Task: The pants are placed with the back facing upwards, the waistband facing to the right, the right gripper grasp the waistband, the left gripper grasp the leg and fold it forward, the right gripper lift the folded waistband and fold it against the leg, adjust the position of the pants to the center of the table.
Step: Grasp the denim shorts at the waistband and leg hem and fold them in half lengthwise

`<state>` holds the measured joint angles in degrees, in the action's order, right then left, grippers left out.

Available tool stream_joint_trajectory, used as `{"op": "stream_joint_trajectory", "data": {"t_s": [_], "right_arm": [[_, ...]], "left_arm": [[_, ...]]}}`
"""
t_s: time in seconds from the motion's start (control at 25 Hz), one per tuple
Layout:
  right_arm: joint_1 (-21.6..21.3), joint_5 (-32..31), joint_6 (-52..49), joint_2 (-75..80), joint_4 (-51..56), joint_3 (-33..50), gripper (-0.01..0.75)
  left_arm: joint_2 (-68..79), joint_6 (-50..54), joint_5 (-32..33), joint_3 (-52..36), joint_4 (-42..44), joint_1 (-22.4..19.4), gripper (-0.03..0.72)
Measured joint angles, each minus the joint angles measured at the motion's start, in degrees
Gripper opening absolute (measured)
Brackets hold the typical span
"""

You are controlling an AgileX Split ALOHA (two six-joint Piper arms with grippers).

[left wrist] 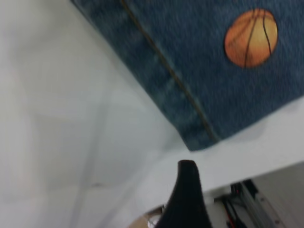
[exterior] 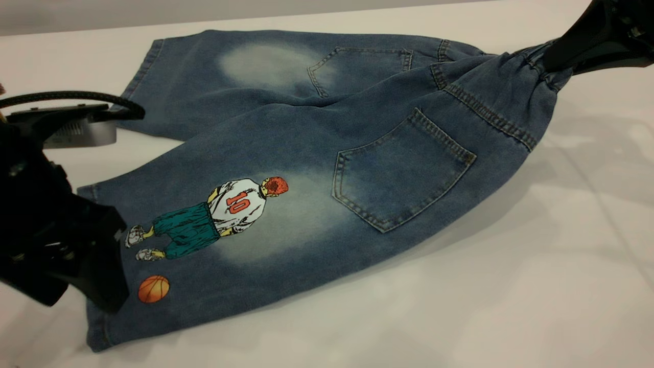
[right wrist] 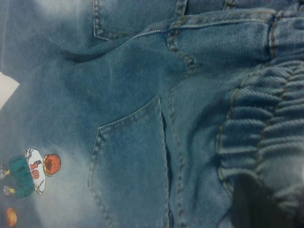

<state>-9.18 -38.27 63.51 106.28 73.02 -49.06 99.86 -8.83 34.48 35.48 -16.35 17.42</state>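
Pinching the gathered waistband (exterior: 536,69), my right gripper (exterior: 587,46) held soft, limp denim pants (exterior: 327,153) with the legs on the tabletop (exterior: 511,281); my left gripper (exterior: 102,260) hovered at the leg (exterior: 204,245) hem, jaws unreadable.

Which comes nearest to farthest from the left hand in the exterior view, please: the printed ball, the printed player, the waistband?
From the left hand, at the leg's hem:
1. Ball, beside it.
2. Player, farther up the leg.
3. Waistband, far end, at the right hand.
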Motion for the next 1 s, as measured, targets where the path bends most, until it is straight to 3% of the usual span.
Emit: {"op": "stream_joint_trajectory", "data": {"t_s": [0.24,1.0], "right_arm": [[0.00,0.00,0.00,0.00,0.00,0.00,0.036],[0.00,0.00,0.00,0.00,0.00,0.00,0.036]], "left_arm": [[2.34,-1.57,-4.81,0.00,-0.12,0.00,0.546],[9.89,-3.14,-8.43,0.11,-3.74,0.00,0.546]]}}
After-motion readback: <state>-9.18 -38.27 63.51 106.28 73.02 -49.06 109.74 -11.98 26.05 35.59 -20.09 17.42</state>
